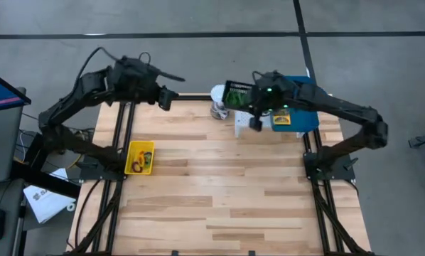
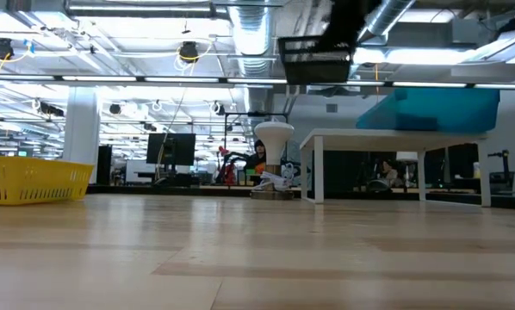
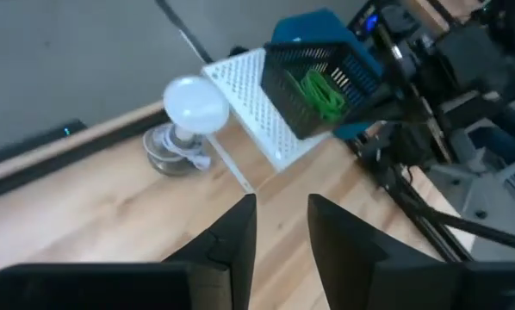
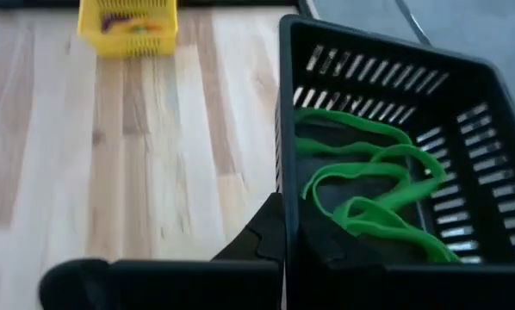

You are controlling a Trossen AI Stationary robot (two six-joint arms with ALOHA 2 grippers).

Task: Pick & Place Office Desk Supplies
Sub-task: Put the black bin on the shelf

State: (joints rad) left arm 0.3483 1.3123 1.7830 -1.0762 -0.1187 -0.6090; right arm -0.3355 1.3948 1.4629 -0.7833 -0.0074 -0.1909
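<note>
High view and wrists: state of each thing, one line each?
black mesh basket: lifted off the table, tilted, green loops inside.
right gripper: shut on the basket's wall.
left gripper: slightly open, empty, above the table's far left.
yellow bin: upright on the table, small supplies inside.
blue tray: on the white stand.

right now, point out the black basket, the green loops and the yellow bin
black basket [image 4: 464, 95], right wrist view, back wall
green loops [image 4: 369, 202], right wrist view, loop strand
yellow bin [image 1: 131, 158], high view, left rim

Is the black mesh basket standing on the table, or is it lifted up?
Lifted. The right pincer, shut on its rim, holds the black mesh basket above the white perforated stand; green loops lie inside it.
</note>
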